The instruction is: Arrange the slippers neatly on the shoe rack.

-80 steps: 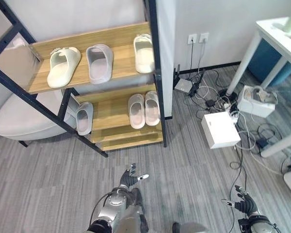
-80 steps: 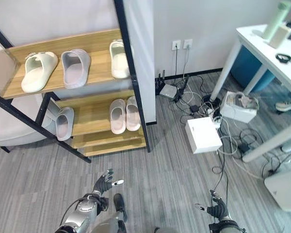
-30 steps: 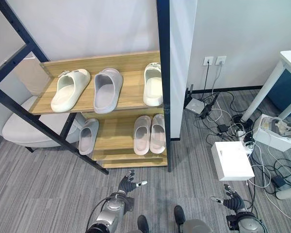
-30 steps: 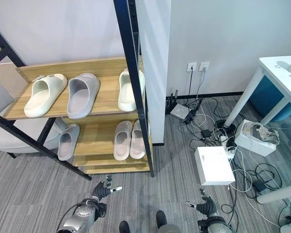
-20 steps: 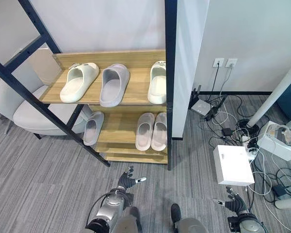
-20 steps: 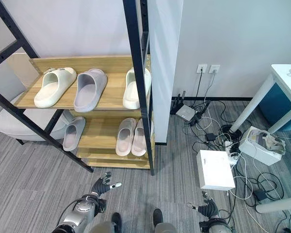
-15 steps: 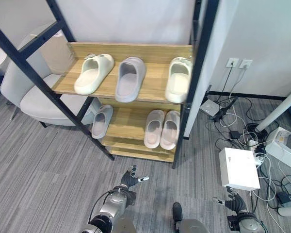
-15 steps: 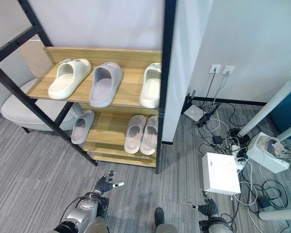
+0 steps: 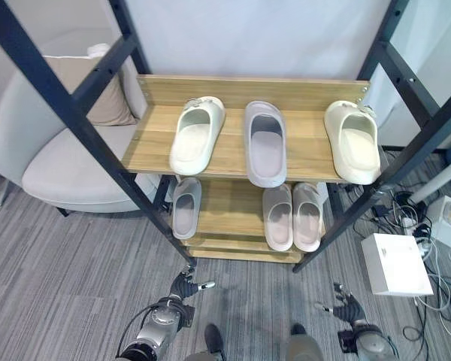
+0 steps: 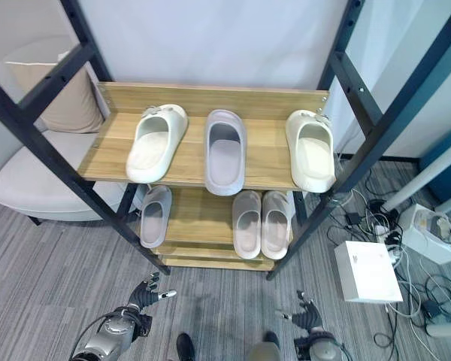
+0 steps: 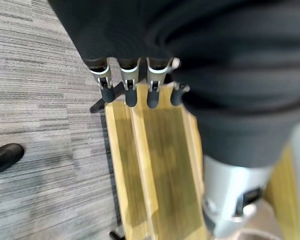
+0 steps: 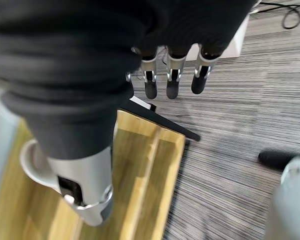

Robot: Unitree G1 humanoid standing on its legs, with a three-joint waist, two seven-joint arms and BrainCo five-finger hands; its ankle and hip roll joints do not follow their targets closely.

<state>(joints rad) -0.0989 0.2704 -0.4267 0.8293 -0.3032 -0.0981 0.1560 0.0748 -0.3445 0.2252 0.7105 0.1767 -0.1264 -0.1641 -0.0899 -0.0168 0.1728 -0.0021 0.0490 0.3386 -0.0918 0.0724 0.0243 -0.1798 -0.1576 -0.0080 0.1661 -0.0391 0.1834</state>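
Observation:
The shoe rack (image 9: 158, 147) has at least three wooden shelves in a black frame. On the top shelf lie a cream slipper (image 9: 198, 135), a grey slipper (image 9: 264, 143) and a second cream slipper (image 9: 353, 141), spaced apart. The next shelf down holds a grey slipper (image 9: 185, 207) at its left end and a pink pair (image 9: 278, 216) side by side at the right. My left hand (image 9: 184, 286) and right hand (image 9: 348, 308) hang low over the floor in front of the rack, both open and holding nothing. In the left wrist view the fingers (image 11: 130, 90) are straight.
A beige chair (image 9: 68, 162) with a cushion (image 9: 98, 94) stands left of the rack. A white box (image 9: 395, 263) and loose cables (image 9: 436, 241) lie on the grey floor at the right. Slanted black posts (image 9: 83, 128) cross in front of the shelves.
The whole picture has shifted, so the camera moved: the rack now sits in the middle of the view. The slippers lie as before and both hands stay low and open.

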